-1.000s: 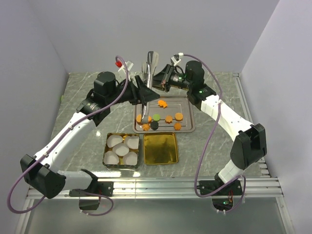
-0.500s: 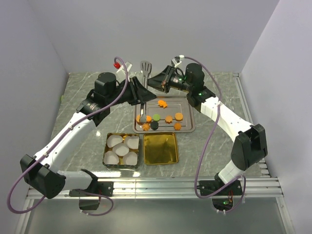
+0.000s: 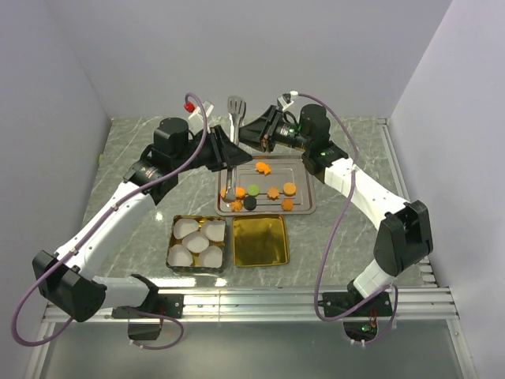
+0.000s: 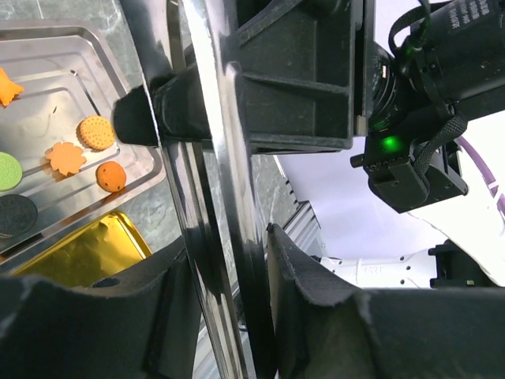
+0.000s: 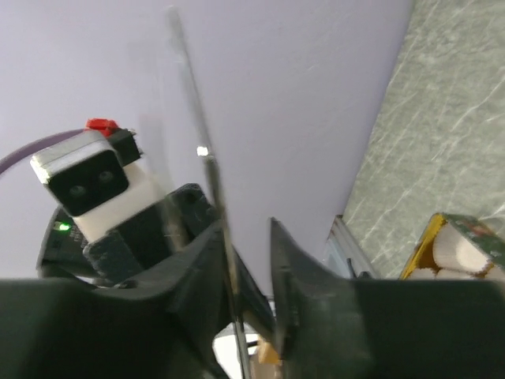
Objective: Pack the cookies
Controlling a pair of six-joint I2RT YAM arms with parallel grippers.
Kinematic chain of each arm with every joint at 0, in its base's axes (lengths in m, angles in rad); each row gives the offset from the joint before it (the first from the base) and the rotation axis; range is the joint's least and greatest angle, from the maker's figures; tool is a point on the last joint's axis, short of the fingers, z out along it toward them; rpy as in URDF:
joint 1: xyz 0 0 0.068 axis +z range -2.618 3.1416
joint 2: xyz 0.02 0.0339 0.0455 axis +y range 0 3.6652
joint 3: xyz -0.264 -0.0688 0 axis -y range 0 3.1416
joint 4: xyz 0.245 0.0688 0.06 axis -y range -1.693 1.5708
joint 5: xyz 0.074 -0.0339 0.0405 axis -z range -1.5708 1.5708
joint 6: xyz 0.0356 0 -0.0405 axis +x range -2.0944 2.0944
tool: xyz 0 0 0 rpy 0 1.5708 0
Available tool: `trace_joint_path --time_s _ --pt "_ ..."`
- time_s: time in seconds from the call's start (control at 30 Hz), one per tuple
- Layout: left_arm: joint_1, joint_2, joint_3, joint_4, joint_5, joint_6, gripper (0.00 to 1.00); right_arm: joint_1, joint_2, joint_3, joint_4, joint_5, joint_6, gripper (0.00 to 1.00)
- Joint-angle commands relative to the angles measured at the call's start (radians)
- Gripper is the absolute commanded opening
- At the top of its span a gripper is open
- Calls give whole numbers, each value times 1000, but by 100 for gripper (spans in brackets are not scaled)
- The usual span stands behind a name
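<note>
Several cookies lie on a silver tray [image 3: 305, 208]: orange discs and flower shapes, a fish shape at the back [image 3: 263, 167], a green one [image 3: 253, 189] and a black one [image 3: 250, 202]. They also show in the left wrist view, an orange disc [image 4: 95, 133] among them. A pair of metal tongs [image 3: 235, 109] stands upright above the tray's back left corner. My left gripper [image 3: 231, 155] is part open around its handle [image 4: 225, 158]. My right gripper [image 3: 249, 133] sits just behind, jaws apart, with the thin handle [image 5: 202, 150] against one finger [image 5: 205, 253].
A gold tin [image 3: 175, 237] with several white pleated paper cups stands near the tray's front left, also seen in the right wrist view [image 5: 465, 246]. A second gold tin [image 3: 260, 240] lies beside it, seen too in the left wrist view [image 4: 87, 249]. A metal rail runs along the near edge.
The pair of tongs was tilted right and blurred one second ago; it has swung upright, head lower and to the left. Both arms have barely moved.
</note>
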Motion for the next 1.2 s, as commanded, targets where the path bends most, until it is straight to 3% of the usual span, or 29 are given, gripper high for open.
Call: trace_joint_path --time_s 0.0,0.07,0.2,0.67,0.8,0.93,1.17 --pt "-13 -24 74 61 35 29 40 4 -6 34 -114 21 -78 42" --pt "-13 -19 83 49 21 34 40 1 -6 52 -175 33 -138 49" --pt "-12 -8 123 23 1 46 39 -19 -22 57 -300 71 -201 52" --pt "20 27 148 -60 -86 65 34 -202 -121 -81 -352 10 -270 55" --pt "34 83 204 -161 -131 112 36 -237 -169 -107 -471 27 -360 55" --pt "33 168 269 -385 -230 213 38 -262 -225 -158 -602 79 -489 55" --pt "-33 286 225 -520 -382 276 44 -277 -312 -269 -757 168 -606 55"
